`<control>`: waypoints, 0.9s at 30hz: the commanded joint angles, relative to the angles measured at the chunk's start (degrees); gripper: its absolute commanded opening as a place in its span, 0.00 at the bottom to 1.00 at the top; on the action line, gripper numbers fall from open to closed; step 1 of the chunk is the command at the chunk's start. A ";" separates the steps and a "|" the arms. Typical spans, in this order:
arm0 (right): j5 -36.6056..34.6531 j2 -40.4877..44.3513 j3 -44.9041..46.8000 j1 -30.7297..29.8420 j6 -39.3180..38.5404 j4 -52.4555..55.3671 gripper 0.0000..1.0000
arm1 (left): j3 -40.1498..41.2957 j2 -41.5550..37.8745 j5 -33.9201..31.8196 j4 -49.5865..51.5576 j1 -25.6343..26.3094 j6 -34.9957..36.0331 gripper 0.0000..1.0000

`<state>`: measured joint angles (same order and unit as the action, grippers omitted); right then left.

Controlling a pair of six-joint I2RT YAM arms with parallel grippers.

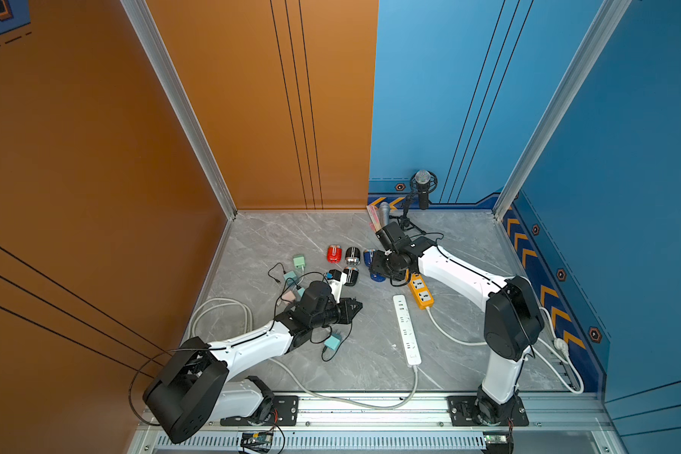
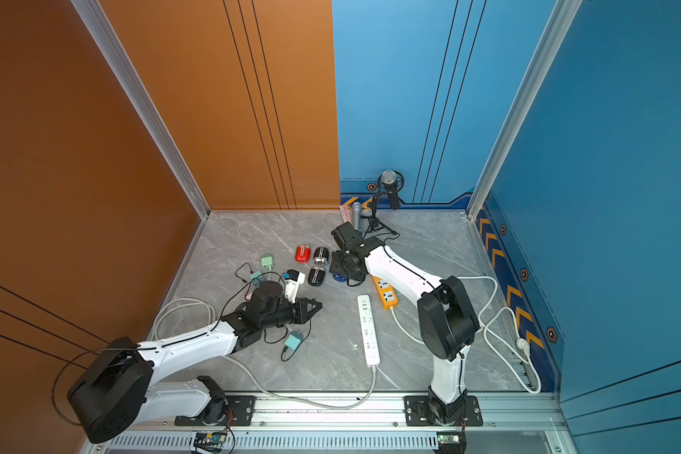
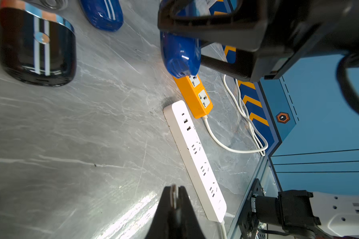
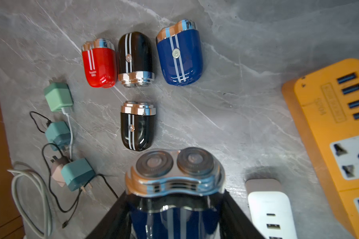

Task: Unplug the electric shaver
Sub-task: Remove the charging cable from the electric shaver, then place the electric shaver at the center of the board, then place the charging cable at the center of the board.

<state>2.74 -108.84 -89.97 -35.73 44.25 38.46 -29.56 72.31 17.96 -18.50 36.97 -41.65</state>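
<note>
Grey marbled counter [image 1: 370,365] fills the booth floor between an orange wall and a blue one. Farthest left lies a tangle of chargers [image 1: 291,277] with thin black cords, and one teal charger [image 1: 333,342] sits just beside my left arm. My left tool [image 3: 175,196] is pinched fully closed above bare counter; I cannot tell whether anything as thin as a cord is caught in it. Next come the loose shavers [image 4: 136,55] lying flat in a small group. Right of them my right tool [image 4: 174,194] grips the blue shaver [image 3: 180,55] by its sides, lifted off the counter. Its long axis runs along the tool: the twin cutting heads point toward the loose shavers, and the rounded base hangs by the far end of the orange strip [image 1: 421,293], with the white strip [image 1: 407,330] alongside. That base faces my left tool, which is the free one and, I judge, the one to reach across the open gap. I see no cord entering the base, so whether a plug sits there I cannot say.
</note>
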 commanded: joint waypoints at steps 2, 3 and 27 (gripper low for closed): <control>-4.37 -5.65 -4.89 -0.48 -10.01 7.46 0.33 | 0.44 -1.20 -0.61 3.98 -1.50 1.02 0.00; -4.52 -7.09 -6.03 -0.46 -11.14 7.97 0.33 | 0.44 -1.39 -0.64 4.44 -1.76 1.06 0.00; -9.79 -20.98 -16.90 -1.92 -18.47 15.16 0.49 | -4.51 1.01 -2.22 18.27 -2.11 3.87 0.00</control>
<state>-5.19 -129.23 -105.25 -37.36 26.96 51.29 -32.75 72.66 16.91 -3.33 34.54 -38.83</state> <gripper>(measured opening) 0.593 0.093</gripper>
